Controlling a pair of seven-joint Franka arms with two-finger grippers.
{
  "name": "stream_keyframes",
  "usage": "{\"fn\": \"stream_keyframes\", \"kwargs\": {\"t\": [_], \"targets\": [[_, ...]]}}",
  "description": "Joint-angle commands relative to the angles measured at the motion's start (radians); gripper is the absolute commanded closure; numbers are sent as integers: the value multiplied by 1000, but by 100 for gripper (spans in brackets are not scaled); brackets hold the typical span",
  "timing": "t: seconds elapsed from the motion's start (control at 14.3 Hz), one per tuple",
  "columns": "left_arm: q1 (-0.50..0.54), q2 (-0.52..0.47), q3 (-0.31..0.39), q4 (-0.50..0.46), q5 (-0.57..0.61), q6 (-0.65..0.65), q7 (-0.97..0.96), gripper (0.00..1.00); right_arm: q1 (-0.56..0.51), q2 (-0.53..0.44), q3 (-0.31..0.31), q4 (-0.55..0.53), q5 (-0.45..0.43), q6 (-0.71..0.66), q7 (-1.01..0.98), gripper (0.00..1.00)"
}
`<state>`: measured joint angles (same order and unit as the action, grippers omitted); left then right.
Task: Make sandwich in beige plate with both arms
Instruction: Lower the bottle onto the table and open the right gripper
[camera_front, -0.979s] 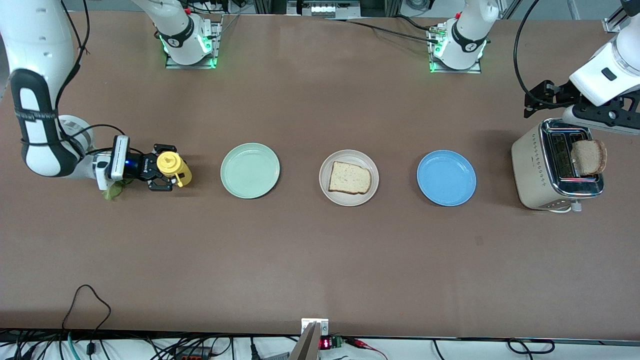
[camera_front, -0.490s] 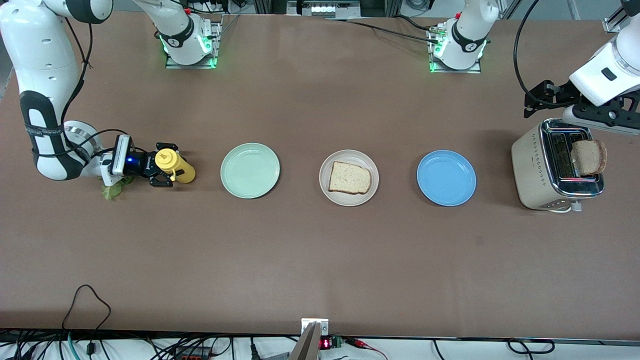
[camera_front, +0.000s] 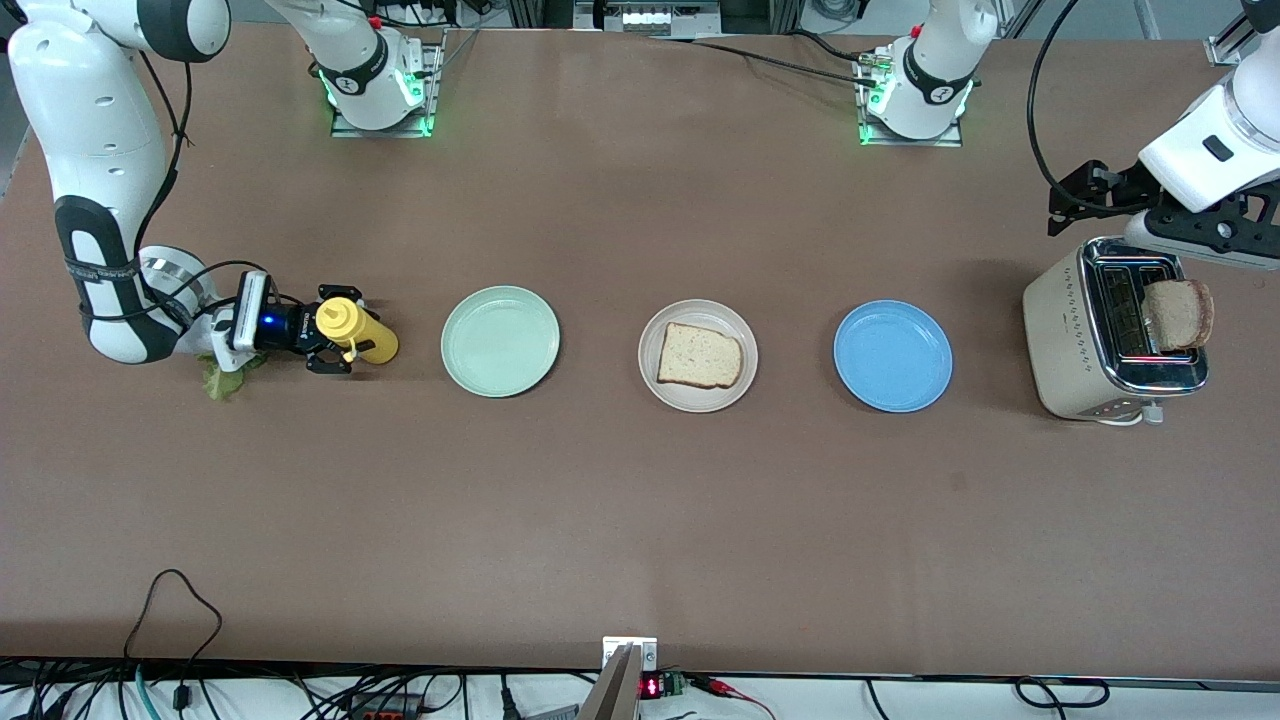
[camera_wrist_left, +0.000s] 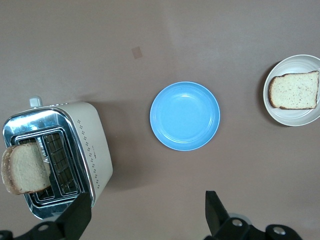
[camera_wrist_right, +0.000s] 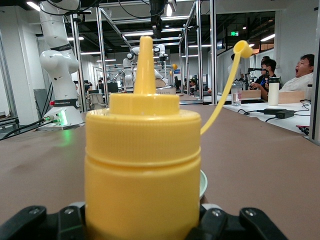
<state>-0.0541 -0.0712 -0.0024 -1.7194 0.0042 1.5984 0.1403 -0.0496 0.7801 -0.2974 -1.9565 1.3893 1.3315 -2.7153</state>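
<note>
One bread slice (camera_front: 698, 356) lies on the beige plate (camera_front: 650, 375), which sits between a pale green plate and a blue one. Another slice (camera_front: 1178, 313) stands up out of the toaster (camera_front: 1065, 340) at the left arm's end. A green lettuce leaf (camera_front: 222, 381) lies on the table, partly hidden under the right wrist. My right gripper (camera_front: 338, 346) is low at the right arm's end, shut on an upright yellow squeeze bottle (camera_wrist_right: 142, 150) with its cap flipped off. My left gripper (camera_wrist_left: 147, 205) hangs open and empty over the table beside the toaster.
The pale green plate (camera_front: 500, 341) stands just beside the bottle, toward the table's middle. The blue plate (camera_front: 893, 356) lies between the beige plate and the toaster. Cables run along the table edge nearest the front camera.
The right arm has carried the yellow bottle a little toward the green plate and lowered it. The left arm has not moved.
</note>
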Motion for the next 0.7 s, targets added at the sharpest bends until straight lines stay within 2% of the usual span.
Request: {"fn": "stream_keyframes", "kwargs": {"t": [0.0, 0.07, 0.14, 0.21, 0.28, 0.63], "targets": [[-3, 14, -2, 31, 5, -20, -10, 0, -24, 7, 15, 18, 8, -35, -31, 22], [-3, 14, -2, 31, 5, -20, -10, 0, -24, 7, 14, 18, 7, -32, -29, 19], [-3, 14, -2, 31, 5, -20, -10, 0, -24, 7, 14, 21, 2, -28, -27, 11], [-1, 14, -2, 31, 5, -20, -10, 0, -24, 7, 12, 27, 1, -25, -26, 8], [-3, 14, -2, 32, 5, -20, -10, 0, -24, 5, 11, 28, -4, -23, -26, 0], [-3, 14, -2, 31, 5, -20, -10, 0, -33, -1, -54, 48, -74, -35, -23, 0]]}}
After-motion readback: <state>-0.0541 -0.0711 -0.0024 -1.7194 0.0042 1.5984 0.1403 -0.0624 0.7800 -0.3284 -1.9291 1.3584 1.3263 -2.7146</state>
